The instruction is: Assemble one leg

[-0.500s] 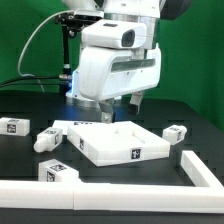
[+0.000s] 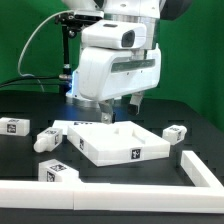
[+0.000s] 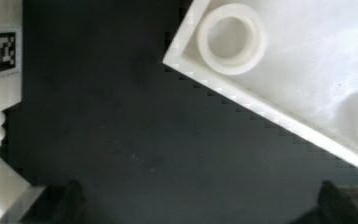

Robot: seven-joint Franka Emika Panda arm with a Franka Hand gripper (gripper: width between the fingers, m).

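White plastic makes up nearly every loose part in view. The large flat white square panel with recessed corners (image 2: 118,143) lies on the black table (image 2: 25,155). The robot's two-finger gripper (image 2: 120,107) hangs just above the panel's far edge, its jaws spread wide with nothing between them. In the wrist view the gripper (image 3: 202,205) frames only bare table, and one corner of the panel with its round recess (image 3: 229,40) shows beyond.

Four small stubby white plastic legs, each with a black-and-white square tag, lie loose on the table, and none is held. The left leg (image 2: 15,125) sits well apart from the panel, toward the exterior view's left. The near-panel leg (image 2: 45,138) lies just beside the panel's left corner. The front leg (image 2: 58,172) is nearer the camera, close to the raised white border rail (image 2: 130,188). The right leg (image 2: 174,133) rests just beside the panel's right corner. Behind everything hangs a green cloth (image 2: 20,40).
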